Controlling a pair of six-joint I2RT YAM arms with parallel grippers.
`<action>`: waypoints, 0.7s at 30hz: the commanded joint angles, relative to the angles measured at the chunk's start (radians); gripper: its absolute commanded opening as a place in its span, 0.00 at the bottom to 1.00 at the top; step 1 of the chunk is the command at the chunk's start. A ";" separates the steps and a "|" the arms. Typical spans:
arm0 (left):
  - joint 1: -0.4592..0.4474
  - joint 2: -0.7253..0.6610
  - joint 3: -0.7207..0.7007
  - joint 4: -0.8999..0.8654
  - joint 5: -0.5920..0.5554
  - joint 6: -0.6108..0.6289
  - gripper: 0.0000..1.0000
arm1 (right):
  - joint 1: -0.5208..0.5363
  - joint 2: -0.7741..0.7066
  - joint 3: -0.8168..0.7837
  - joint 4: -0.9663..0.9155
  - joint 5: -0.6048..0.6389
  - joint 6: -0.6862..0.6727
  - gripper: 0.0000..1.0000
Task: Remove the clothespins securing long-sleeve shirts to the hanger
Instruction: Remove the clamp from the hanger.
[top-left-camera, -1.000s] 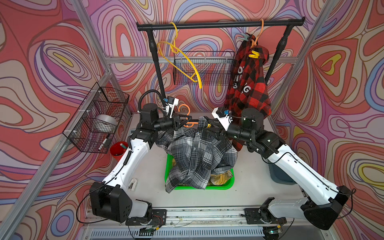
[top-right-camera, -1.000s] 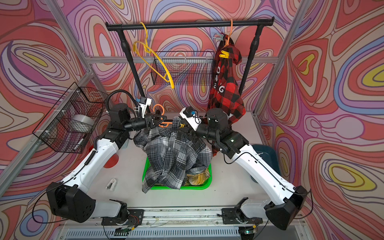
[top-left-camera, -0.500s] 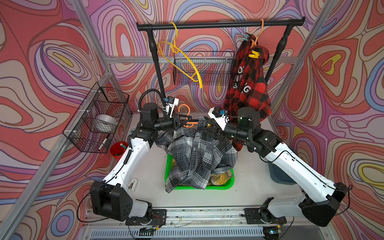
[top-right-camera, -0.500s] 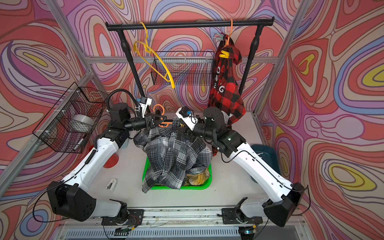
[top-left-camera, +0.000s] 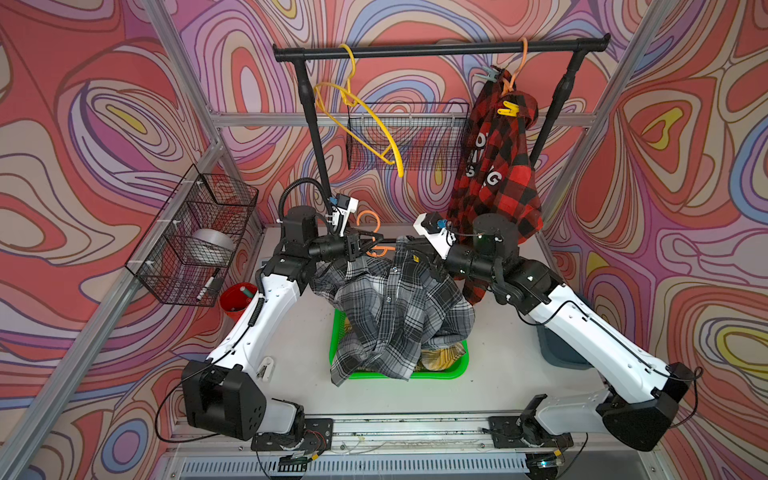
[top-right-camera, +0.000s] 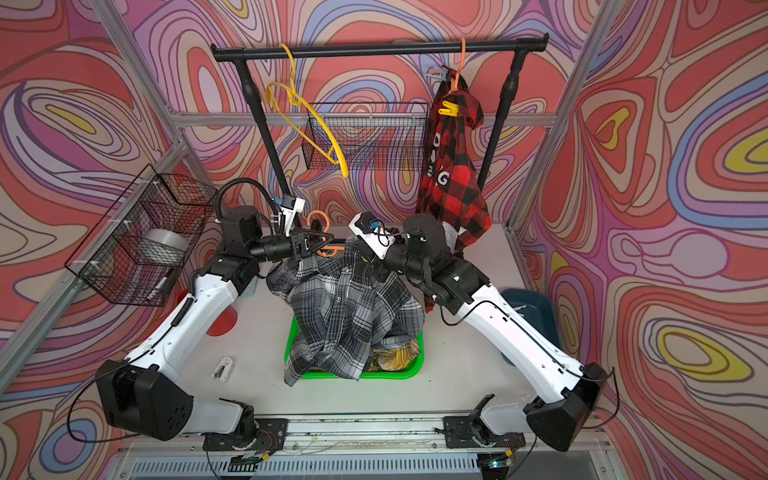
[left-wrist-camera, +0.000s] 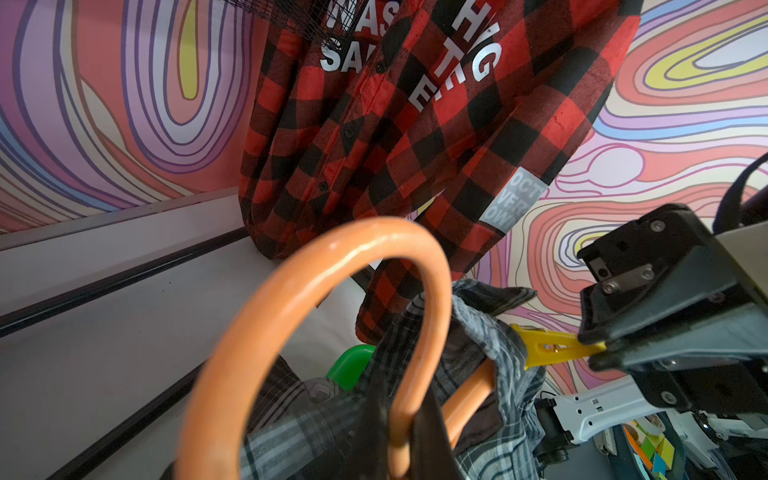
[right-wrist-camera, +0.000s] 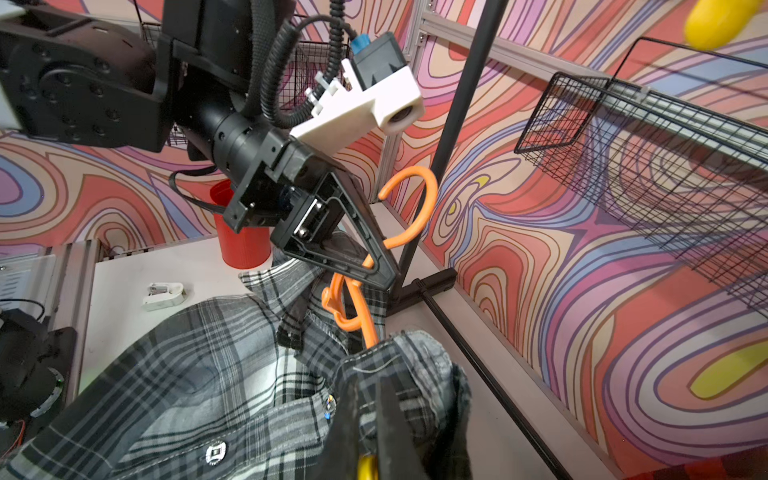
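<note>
My right gripper (left-wrist-camera: 592, 351) has just pinched shut on the yellow pin (left-wrist-camera: 544, 348) at the grey shirt (top-left-camera: 395, 307) collar, just beside the orange hanger (right-wrist-camera: 415, 199). My left gripper (right-wrist-camera: 380, 276) clamps the hanger's neck. I reckon the pin can now be squeezed free.

Yellow clothespin (left-wrist-camera: 544, 347) in my right gripper (left-wrist-camera: 592, 351): nose was buried in grey plaid shirt (left-wrist-camera: 494, 336) collar. Orange hanger (left-wrist-camera: 316, 266): shoulders lay under same shirt. Yellow plaid shirt (top-left-camera: 440, 358): mostly covered.
</note>
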 joint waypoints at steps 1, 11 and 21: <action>0.007 -0.004 0.046 0.032 0.019 0.001 0.00 | 0.010 0.014 0.021 -0.058 0.004 0.005 0.10; 0.007 0.003 0.047 0.040 0.020 -0.007 0.00 | 0.010 0.014 0.029 -0.070 -0.006 0.018 0.00; 0.009 0.005 0.035 0.029 0.010 0.008 0.00 | 0.010 0.008 0.130 -0.072 -0.031 0.090 0.00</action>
